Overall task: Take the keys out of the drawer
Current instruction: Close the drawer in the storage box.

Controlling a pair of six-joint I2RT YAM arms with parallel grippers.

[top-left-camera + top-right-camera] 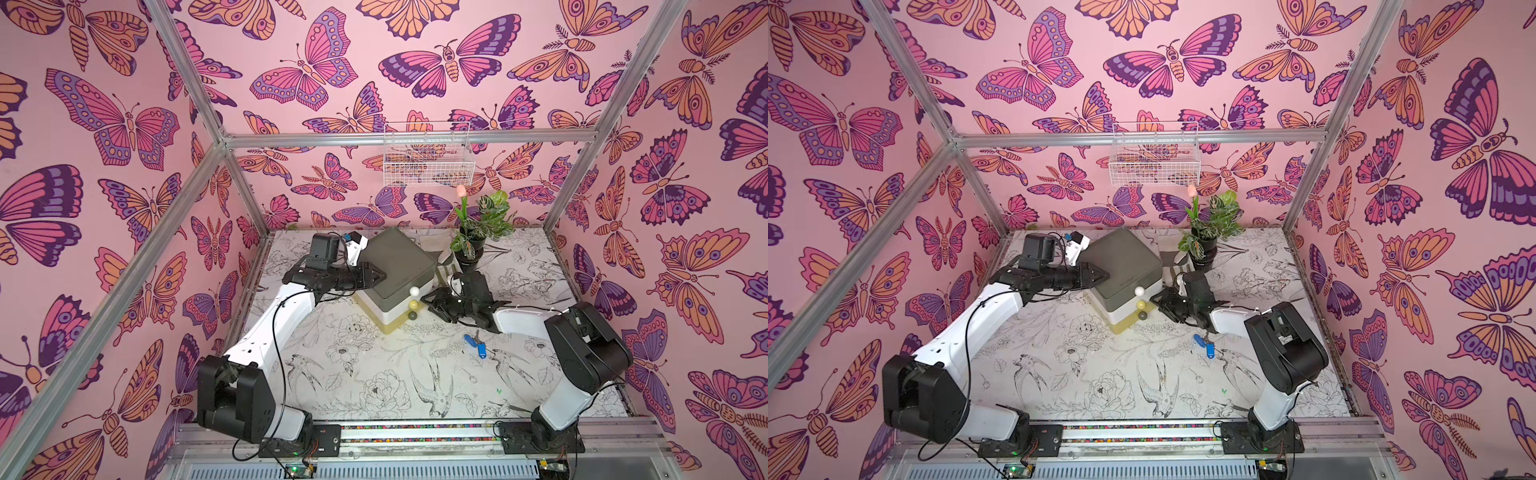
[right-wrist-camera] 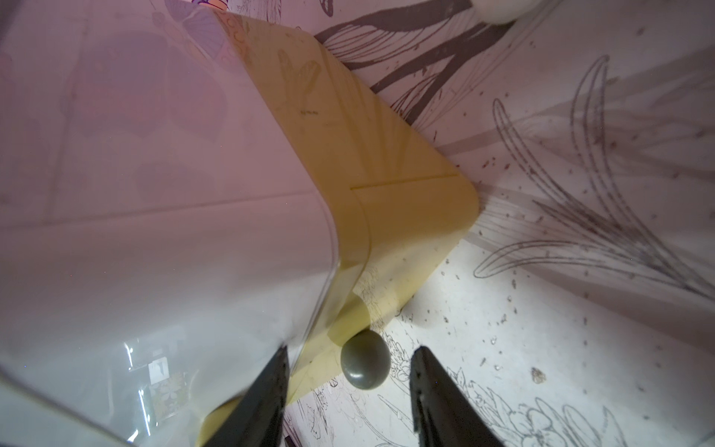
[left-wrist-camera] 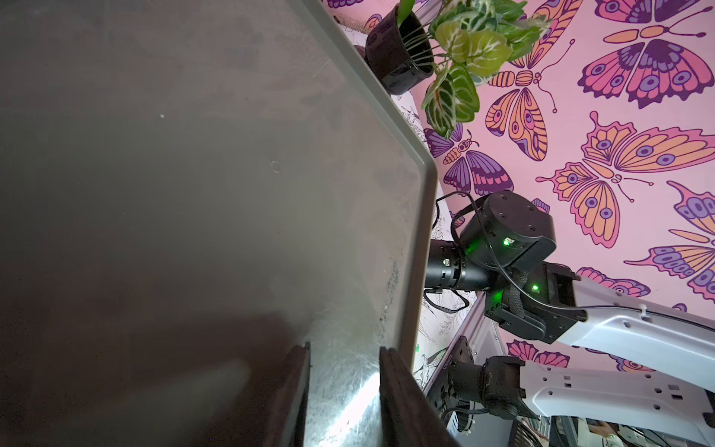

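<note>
A small drawer chest point(image 1: 395, 266) with a grey top, a white middle and a yellow bottom drawer point(image 2: 387, 185) stands at the back middle of the table. What lies inside the drawers is hidden. Keys with blue tags point(image 1: 476, 344) point(image 1: 1204, 345) lie on the table in front of the right arm. My left gripper point(image 1: 380, 276) point(image 3: 344, 348) rests on the grey top, its jaws a little apart and empty. My right gripper point(image 1: 430, 301) point(image 2: 352, 350) is open at the bottom drawer, with the dark green knob point(image 2: 365, 365) between its fingers and untouched.
A potted plant point(image 1: 473, 245) with a pink tulip stands to the right of the chest, close to the right wrist. A white wire basket point(image 1: 428, 156) hangs on the back wall. White and yellow knobs point(image 1: 413, 291) sit above the green one.
</note>
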